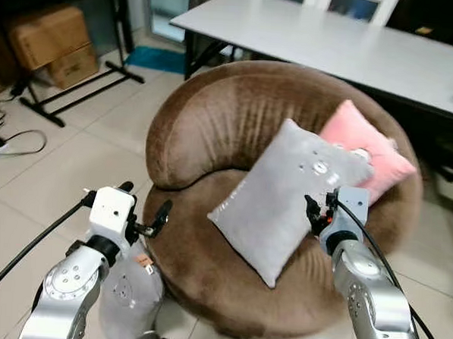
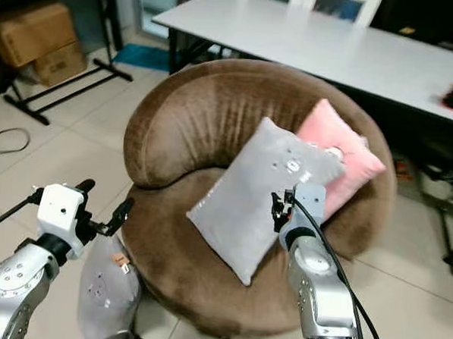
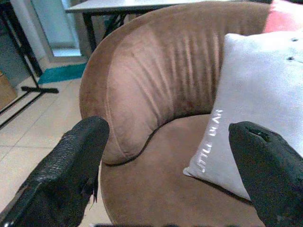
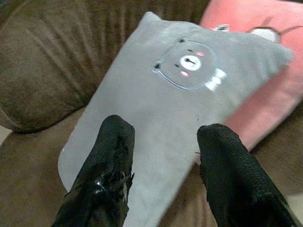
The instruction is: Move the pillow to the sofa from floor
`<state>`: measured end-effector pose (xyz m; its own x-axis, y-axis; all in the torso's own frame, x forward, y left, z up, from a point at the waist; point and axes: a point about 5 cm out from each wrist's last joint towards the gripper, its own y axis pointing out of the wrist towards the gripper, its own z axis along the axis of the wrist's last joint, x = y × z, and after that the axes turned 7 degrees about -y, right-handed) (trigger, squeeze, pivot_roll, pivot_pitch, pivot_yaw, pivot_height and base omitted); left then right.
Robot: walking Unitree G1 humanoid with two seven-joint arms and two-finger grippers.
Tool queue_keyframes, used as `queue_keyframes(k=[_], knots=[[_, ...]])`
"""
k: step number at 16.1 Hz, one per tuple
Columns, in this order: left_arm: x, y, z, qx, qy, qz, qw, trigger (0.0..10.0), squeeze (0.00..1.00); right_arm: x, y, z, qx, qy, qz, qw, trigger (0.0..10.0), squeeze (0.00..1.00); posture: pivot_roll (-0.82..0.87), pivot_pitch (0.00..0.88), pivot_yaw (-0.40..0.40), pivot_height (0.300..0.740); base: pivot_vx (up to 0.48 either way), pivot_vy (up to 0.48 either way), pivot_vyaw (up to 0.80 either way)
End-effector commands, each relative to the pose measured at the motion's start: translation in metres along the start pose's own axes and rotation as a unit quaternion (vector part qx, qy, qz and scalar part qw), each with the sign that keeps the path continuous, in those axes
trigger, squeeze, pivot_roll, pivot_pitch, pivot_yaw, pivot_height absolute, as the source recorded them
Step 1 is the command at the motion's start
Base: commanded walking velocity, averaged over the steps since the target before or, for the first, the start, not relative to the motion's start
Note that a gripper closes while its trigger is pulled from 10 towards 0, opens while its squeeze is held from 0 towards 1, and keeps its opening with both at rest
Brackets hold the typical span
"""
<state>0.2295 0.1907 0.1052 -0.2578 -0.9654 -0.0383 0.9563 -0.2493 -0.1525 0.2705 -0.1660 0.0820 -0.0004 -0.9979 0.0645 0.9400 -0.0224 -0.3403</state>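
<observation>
1. Sofa (image 1: 213, 131): a round brown velvet seat with a curved backrest, standing on a pale tiled floor (image 1: 67, 169) in front of a long white table (image 1: 332, 46).
2. Grey pillow (image 1: 282, 195): it leans tilted on the sofa's seat, its upper corner against the backrest and its lower corner near the seat's front edge. The right wrist view shows a small bear face printed on it.
3. Pink pillow (image 1: 368, 150): it is propped against the backrest towards the sofa's right edge, partly behind the grey pillow and touching it.
4. Second grey pillow (image 1: 128, 297): it lies on the floor just beside the sofa's front left edge, below the left arm, with a small tag at its top.
5. Left gripper (image 1: 144, 211): it is raised near the sofa's left front edge, fingers spread wide and grasping nothing, pointing at the seat and backrest.
6. Right gripper (image 1: 313, 208): it is just beside the grey pillow's right edge over the seat, its fingers (image 4: 106, 175) parted and released, with the pillow visible between them.
7. Cardboard boxes (image 1: 51, 42) sit at the far left, beside a black stand (image 1: 79, 90).
</observation>
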Motion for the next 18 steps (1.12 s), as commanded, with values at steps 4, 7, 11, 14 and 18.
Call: queue_keyframes(k=[4, 7, 11, 14, 18], knots=[[-0.0032, -0.0020, 0.0016, 0.008, 0.016, 0.028, 0.999, 10.0, 0.00, 0.0052, -0.0010, -0.0003, -0.009, -0.038, -0.010, 0.999, 10.0, 0.00, -0.01, 0.000, -0.057, 0.740, 0.000, 0.000, 0.00], [-0.0031, -0.0032, -0.0006, 0.005, 0.010, 0.033, 0.999, 10.0, 0.00, 0.0041, -0.0015, -0.0007, -0.011, -0.036, -0.002, 0.999, 10.0, 0.00, -0.01, 0.000, -0.061, 0.740, 0.000, 0.000, 0.00], [-0.0027, -0.0042, -0.0018, 0.006, 0.008, 0.039, 0.999, 10.0, 0.00, -0.0030, -0.0009, 0.0021, -0.005, -0.061, 0.035, 0.997, 10.0, 0.00, -0.01, 0.000, -0.070, 0.740, 0.000, 0.000, 0.00], [-0.0038, -0.0054, -0.0023, 0.005, 0.008, 0.044, 0.999, 10.0, 0.00, -0.0039, -0.0017, -0.0022, -0.018, -0.043, 0.034, 0.998, 10.0, 0.00, 0.00, 0.000, -0.074, 0.740, 0.000, 0.250, 0.00], [-0.0068, -0.0056, 0.0000, 0.011, 0.019, 0.050, 0.998, 10.0, 0.00, -0.0035, -0.0015, -0.0054, -0.021, -0.025, 0.028, 0.999, 10.0, 0.00, 0.01, 0.000, -0.075, 0.740, 0.000, 0.296, 0.00]])
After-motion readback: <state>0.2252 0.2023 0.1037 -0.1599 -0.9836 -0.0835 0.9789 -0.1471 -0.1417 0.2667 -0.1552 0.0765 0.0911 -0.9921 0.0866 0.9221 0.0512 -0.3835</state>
